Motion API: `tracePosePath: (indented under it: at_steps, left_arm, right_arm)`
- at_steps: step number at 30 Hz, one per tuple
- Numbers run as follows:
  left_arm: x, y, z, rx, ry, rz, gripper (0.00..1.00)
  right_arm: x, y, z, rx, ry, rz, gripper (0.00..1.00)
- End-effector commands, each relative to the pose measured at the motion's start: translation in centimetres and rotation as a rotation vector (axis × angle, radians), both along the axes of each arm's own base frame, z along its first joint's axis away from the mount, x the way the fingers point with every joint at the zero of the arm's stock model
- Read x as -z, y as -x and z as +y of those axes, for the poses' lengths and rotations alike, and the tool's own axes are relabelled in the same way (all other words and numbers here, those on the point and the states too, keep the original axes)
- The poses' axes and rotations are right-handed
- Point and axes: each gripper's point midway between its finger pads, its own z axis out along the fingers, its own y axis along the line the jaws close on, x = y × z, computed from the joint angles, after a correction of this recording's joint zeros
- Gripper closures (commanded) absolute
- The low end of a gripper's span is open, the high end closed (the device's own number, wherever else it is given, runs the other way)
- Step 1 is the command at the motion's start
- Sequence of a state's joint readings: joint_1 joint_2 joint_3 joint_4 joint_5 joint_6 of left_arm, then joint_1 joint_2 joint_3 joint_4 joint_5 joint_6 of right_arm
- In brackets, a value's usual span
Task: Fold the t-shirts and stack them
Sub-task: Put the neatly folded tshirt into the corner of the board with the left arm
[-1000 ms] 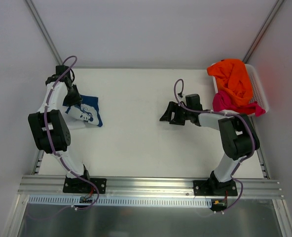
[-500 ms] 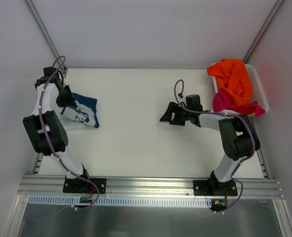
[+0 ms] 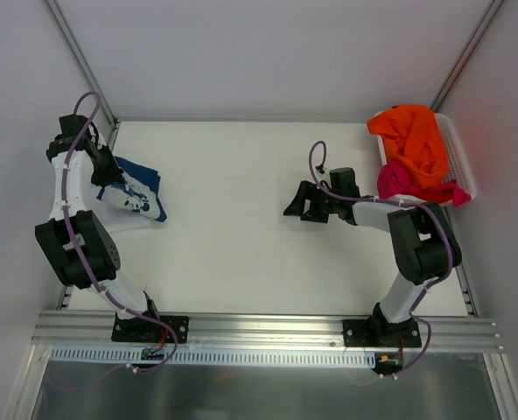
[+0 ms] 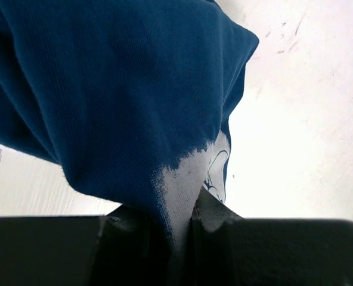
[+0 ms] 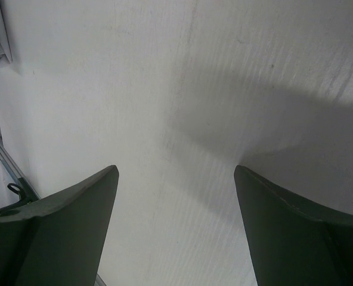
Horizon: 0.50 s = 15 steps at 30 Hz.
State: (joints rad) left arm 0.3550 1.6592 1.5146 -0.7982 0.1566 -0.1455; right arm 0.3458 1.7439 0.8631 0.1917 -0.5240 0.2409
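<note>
The navy blue t-shirt, with a white print, lies bunched at the far left of the table on top of a white t-shirt. My left gripper is shut on a fold of the navy shirt. In the left wrist view the navy cloth fills the upper left of the frame and its fold is pinched between the jaws. My right gripper is open and empty, low over the bare table at the centre right. The orange t-shirt and the magenta-pink t-shirt are piled in the basket.
The white slatted basket stands at the far right corner of the table. White walls close in the back and both sides. A metal rail runs along the near edge.
My left gripper has moved left toward the table's edge, dragging the navy t-shirt with it. The right arm has not moved.
</note>
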Motion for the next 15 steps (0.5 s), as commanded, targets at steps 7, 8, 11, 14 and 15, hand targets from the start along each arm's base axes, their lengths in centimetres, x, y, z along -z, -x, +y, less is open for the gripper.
tracePosePath:
  at_steps: [7, 8, 11, 14, 15]
  left_arm:
    - [0.4, 0.7, 2.6, -0.101, -0.067, 0.023, 1.00]
    - [0.5, 0.7, 2.9, -0.111, -0.069, 0.026, 1.00]
    - [1.1, 1.2, 3.7, -0.155, -0.079, 0.052, 1.00]
    - [2.6, 2.3, 4.8, -0.205, -0.109, 0.108, 1.00]
    - [3.3, 2.7, 5.2, -0.223, -0.116, 0.134, 1.00]
  right_arm:
    - [3.1, 3.0, -1.2, -0.021, 0.070, 0.107, 0.16]
    - [3.1, 3.0, -1.2, -0.021, 0.067, 0.105, 0.16]
    - [3.1, 3.0, -1.2, -0.023, 0.068, 0.103, 0.16]
    - [3.1, 3.0, -1.2, -0.023, 0.067, 0.104, 0.16]
    - [3.1, 3.0, -1.2, -0.023, 0.066, 0.103, 0.16]
